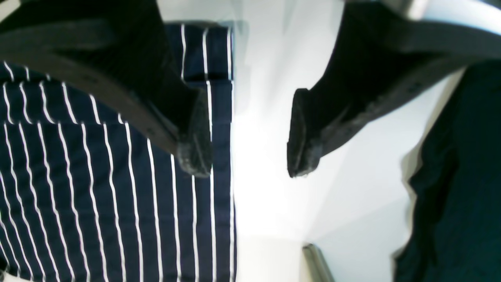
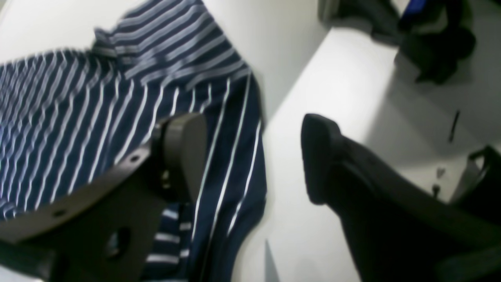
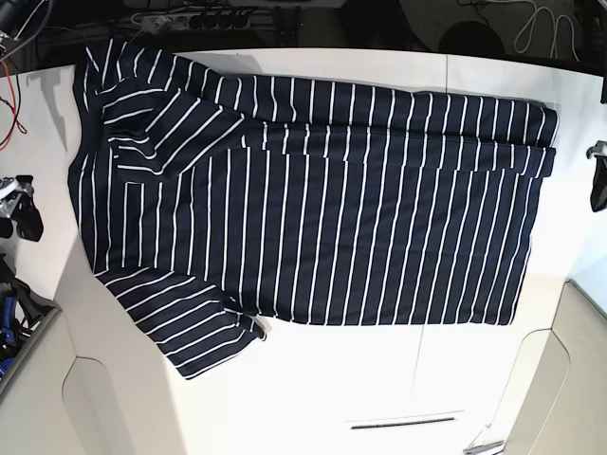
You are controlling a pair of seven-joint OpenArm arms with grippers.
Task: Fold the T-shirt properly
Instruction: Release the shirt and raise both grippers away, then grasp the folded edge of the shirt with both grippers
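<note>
The T-shirt, dark navy with thin white stripes, lies spread flat across the white table. One sleeve sticks out at the lower left, and the far long edge is folded over. My left gripper is open and empty above the shirt's hem edge; one fingertip hangs over the fabric. It shows in the base view at the right edge. My right gripper is open and empty beside the shirt's sleeve end. It shows in the base view at the left edge.
A power strip with cables lies behind the table's far edge. A narrow slot sits in the table near its front edge. Dark cloth hangs beyond the table's side by my left gripper. Dark gear stands beyond the right gripper.
</note>
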